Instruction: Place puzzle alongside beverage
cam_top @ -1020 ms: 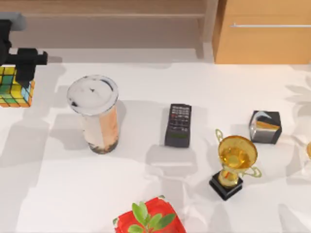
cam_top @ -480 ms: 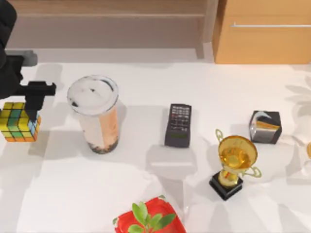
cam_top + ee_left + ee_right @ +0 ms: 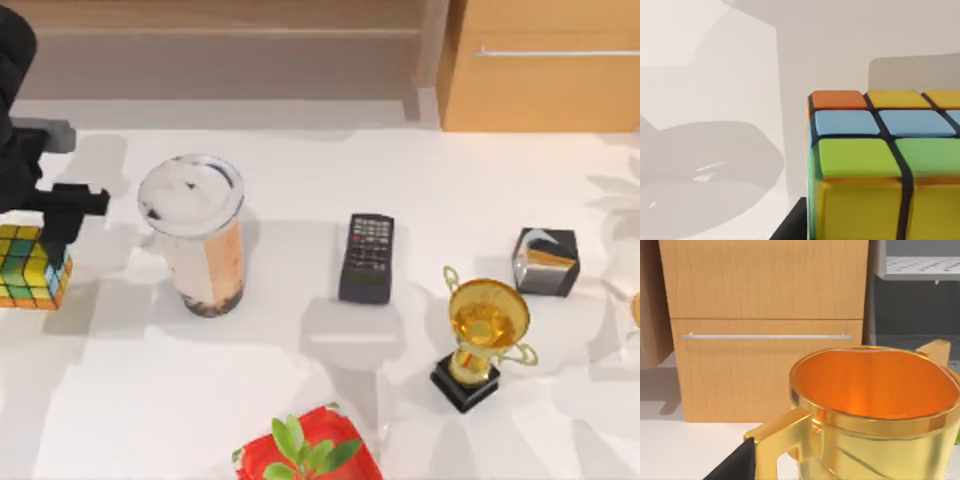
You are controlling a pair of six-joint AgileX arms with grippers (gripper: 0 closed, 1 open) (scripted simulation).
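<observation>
1. At the left edge of the top view, the left gripper [image 3: 45,232] comes down over the puzzle [image 3: 32,268]. Its jaws look closed on the cube's upper part, the dark fingers crossing its top right corner. I judge it gripped, though the contact itself is hard to see.
2. The puzzle sits at the frame's left edge, well to the left of the beverage [image 3: 197,235] and not yet beside it. Whether it rests on the table [image 3: 300,400] or hangs just above it, I cannot tell.
3. From the left wrist view, the puzzle [image 3: 885,165] shows flat, hard, glossy faces with black seams. I take it for light and stiff, slippery on the tiles, and apt to twist a layer if pinched off-centre. Opposite flat faces near the middle look like the sound hold.
4. The beverage is tall and narrow-based, so I judge it easy to tip with a knock from the cube or the arm.
5. Hidden or cut off: the puzzle's left side runs out of frame, and so does most of the left arm.
6. The right wrist view looks close onto a gold trophy cup [image 3: 875,410] with a dark sliver beside it. I cannot tell how that gripper's jaws stand.
</observation>
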